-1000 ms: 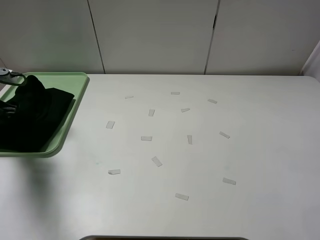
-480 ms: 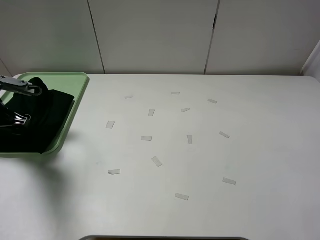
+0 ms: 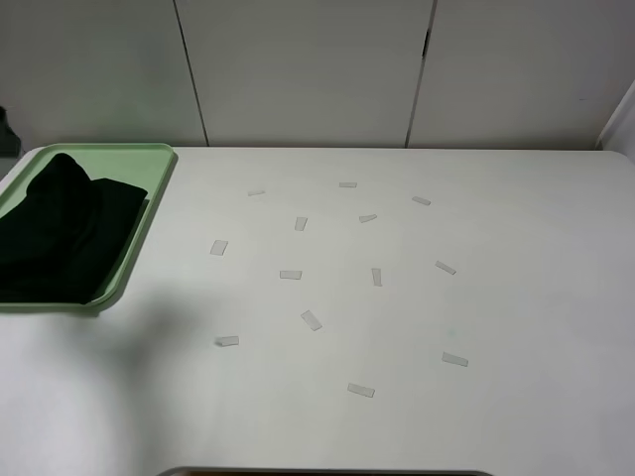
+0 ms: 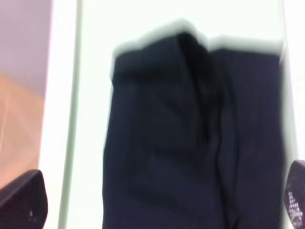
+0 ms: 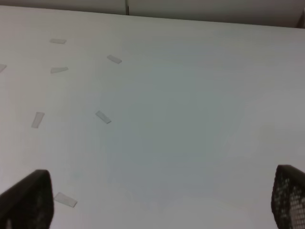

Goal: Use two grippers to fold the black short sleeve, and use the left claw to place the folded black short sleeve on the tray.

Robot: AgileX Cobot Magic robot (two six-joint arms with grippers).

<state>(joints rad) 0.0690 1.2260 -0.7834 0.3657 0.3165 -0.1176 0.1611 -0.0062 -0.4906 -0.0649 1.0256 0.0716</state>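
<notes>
The black short sleeve [image 3: 62,230] lies folded in the tray [image 3: 149,208], a soft matte bundle with one thicker ridge running along its length and a rumpled peak toward the tray's far end. Its long axis runs roughly from 1 o'clock to 7 o'clock in the high view, in line with the tray's long sides, and one corner reaches the tray's rim at the 3 o'clock side. The tray is pale green plastic with rounded corners and a low raised rim, and it sits at the 9 o'clock edge of the bench [image 3: 417,317].

In the left wrist view the left gripper [image 4: 157,205] hangs directly above the cloth, jaws spread wide and holding nothing; only the two dark finger tips show at the frame's edges, with the shirt [image 4: 190,138] between and below them. That arm is by far the nearer one. The right gripper [image 5: 157,200] is likewise wide open and empty, looking down on bare bench well away from the tray.

Small pale tape strips [image 3: 311,319] lie scattered over the smooth white bench. By the look of it the placing is done.
</notes>
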